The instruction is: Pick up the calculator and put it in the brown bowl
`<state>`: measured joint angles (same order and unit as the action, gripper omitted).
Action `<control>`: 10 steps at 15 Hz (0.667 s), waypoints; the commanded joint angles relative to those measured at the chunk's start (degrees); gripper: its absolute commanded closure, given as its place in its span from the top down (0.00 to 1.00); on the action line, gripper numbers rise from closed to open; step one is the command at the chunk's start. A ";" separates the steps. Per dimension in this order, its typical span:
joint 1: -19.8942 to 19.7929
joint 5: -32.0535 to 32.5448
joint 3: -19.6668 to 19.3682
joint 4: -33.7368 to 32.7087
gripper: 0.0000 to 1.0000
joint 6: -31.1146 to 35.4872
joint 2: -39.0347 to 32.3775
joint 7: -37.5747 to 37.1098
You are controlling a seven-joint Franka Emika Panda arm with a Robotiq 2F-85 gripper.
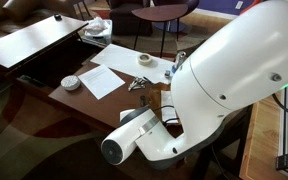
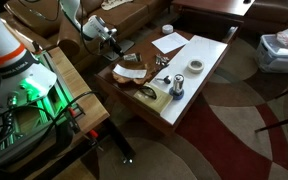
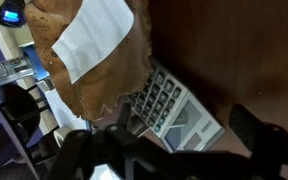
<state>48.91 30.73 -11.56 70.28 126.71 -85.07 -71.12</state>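
In the wrist view the grey calculator [image 3: 174, 108] lies flat on the dark wooden table, display end toward the camera. My gripper [image 3: 169, 140] is open just above it, with one dark finger on each side and not touching it. The light-brown bowl [image 3: 109, 75] sits right beside the calculator's key end, with a white sheet of paper lying in it. In an exterior view my gripper [image 2: 112, 46] hangs over the near end of the table next to the brown bowl [image 2: 130, 75]; the calculator can be made out there. In the exterior view filled by the arm, the gripper is hidden.
White paper sheets [image 1: 119, 55] [image 2: 167, 42], a tape roll [image 1: 144, 60] [image 2: 195, 67] and a small white round dish [image 1: 71, 82] lie on the table. A metal object [image 1: 137, 84] lies near the middle. The arm's white body [image 1: 224, 90] blocks much of one view.
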 commanded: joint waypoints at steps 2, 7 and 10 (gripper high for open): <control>-2.33 -3.55 3.43 -0.80 1.00 0.54 0.04 4.06; -0.29 -1.35 0.28 0.36 1.00 7.64 -0.04 -0.23; -0.78 -2.86 0.46 -0.67 1.00 7.08 0.06 1.55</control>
<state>47.76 28.62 -10.67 69.65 133.77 -85.01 -69.93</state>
